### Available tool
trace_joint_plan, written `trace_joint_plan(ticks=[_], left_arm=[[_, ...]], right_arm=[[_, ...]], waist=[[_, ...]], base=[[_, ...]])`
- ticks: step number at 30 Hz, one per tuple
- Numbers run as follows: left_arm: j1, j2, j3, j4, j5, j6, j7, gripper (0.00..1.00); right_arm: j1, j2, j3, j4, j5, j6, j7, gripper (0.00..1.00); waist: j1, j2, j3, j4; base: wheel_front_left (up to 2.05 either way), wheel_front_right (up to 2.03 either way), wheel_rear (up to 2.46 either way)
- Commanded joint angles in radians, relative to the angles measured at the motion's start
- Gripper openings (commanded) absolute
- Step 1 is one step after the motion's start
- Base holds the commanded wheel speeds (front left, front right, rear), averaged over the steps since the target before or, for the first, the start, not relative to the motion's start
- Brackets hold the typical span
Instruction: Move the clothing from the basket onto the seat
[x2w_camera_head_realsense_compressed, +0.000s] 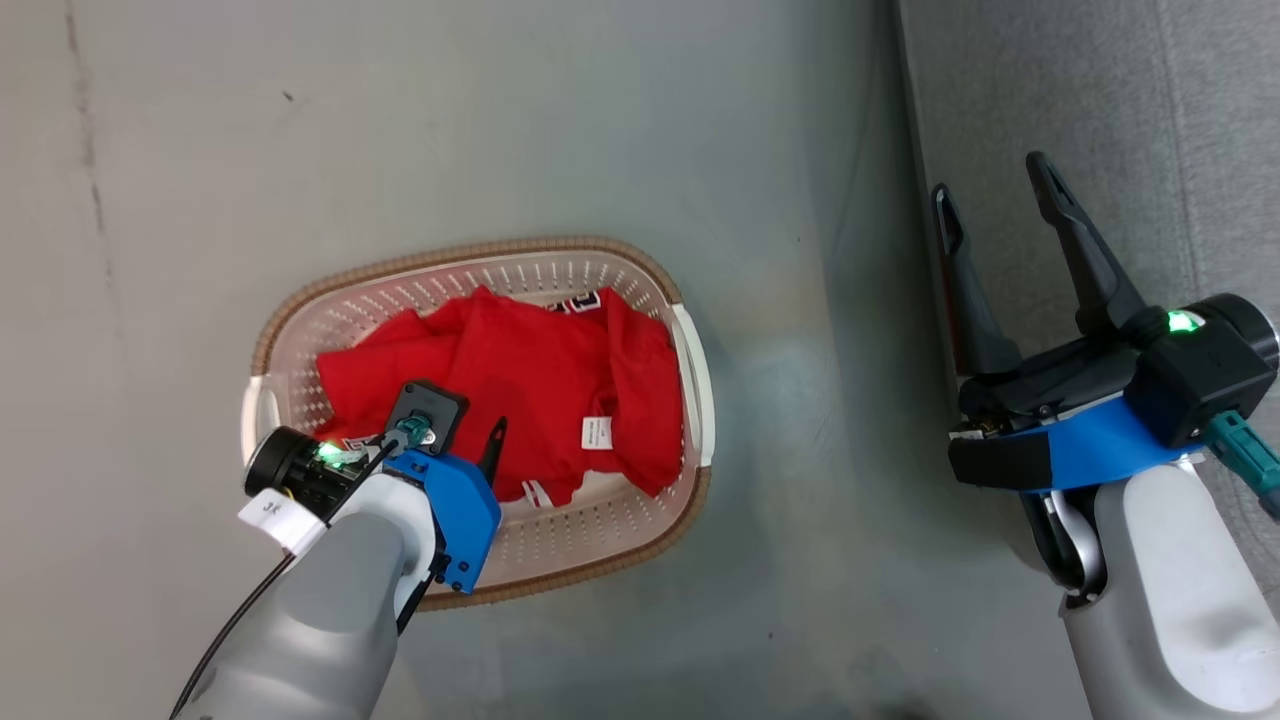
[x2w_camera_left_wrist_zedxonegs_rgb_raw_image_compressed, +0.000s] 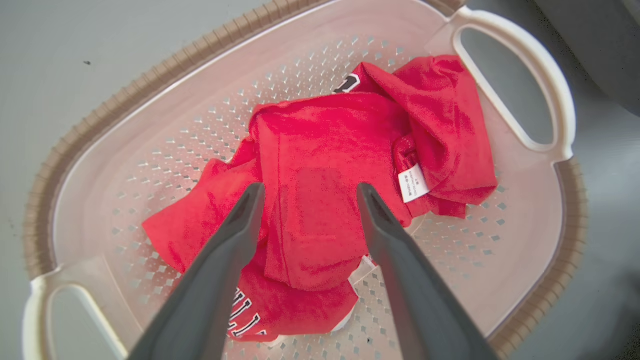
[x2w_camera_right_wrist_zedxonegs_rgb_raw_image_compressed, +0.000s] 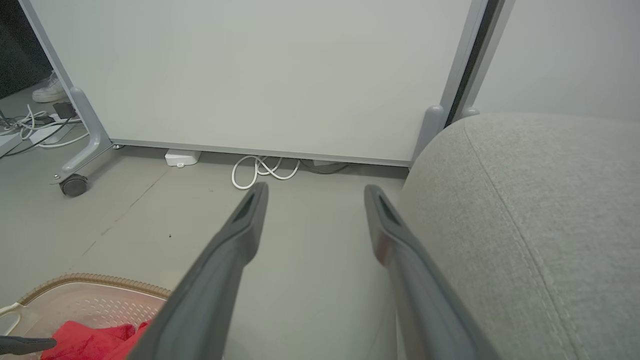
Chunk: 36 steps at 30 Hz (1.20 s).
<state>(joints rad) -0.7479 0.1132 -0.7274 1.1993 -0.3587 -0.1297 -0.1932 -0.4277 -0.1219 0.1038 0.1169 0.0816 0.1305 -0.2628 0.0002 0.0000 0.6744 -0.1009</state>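
The red clothing lies crumpled in the cream basket on the floor, with white lettering at its edges and a white tag. My left gripper is open well above the heap. The tips do not touch the fabric. In the head view, one dark finger shows past the blue wrist. My right gripper is open and empty, held above the left edge of the grey seat, whose rounded corner is close on its right.
Grey floor separates the basket from the seat. A pale partition panel on a caster foot stands ahead of the right gripper, with white cables at its base. A person's white shoe shows far left.
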Motion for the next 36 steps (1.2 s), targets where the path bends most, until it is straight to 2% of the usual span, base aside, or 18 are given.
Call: trace_joint_plan(ticks=[1,10,27,36], left_arm=[[-0.027,0.002,-0.018,0.017,-0.017,0.0,0.023,1.0],[-0.082,0.016,-0.063,0.053,-0.082,0.0,0.104,1.0],[-0.186,0.006,-0.034,0.087,-0.159,0.004,0.269,1.0],[-0.207,-0.024,-0.033,0.088,-0.199,-0.002,0.255,1.0]], right_arm=[[-0.023,-0.008,0.004,-0.01,-0.002,0.0,-0.003,1.0],[-0.047,-0.028,0.01,-0.043,-0.006,0.0,-0.003,1.0],[-0.058,-0.054,0.009,-0.112,-0.01,0.0,-0.003,1.0],[-0.046,-0.053,0.005,-0.132,-0.006,0.0,-0.003,1.0]], waist=[[-0.0002,0.0,0.047,-0.008],[-0.0002,0.0,0.13,-0.007],[-0.0002,0.0,0.265,-0.014],[-0.0002,0.0,0.296,-0.02]], base=[[0.0,0.0,0.0],[0.0,0.0,0.0],[0.0,0.0,0.0],[0.0,0.0,0.0]])
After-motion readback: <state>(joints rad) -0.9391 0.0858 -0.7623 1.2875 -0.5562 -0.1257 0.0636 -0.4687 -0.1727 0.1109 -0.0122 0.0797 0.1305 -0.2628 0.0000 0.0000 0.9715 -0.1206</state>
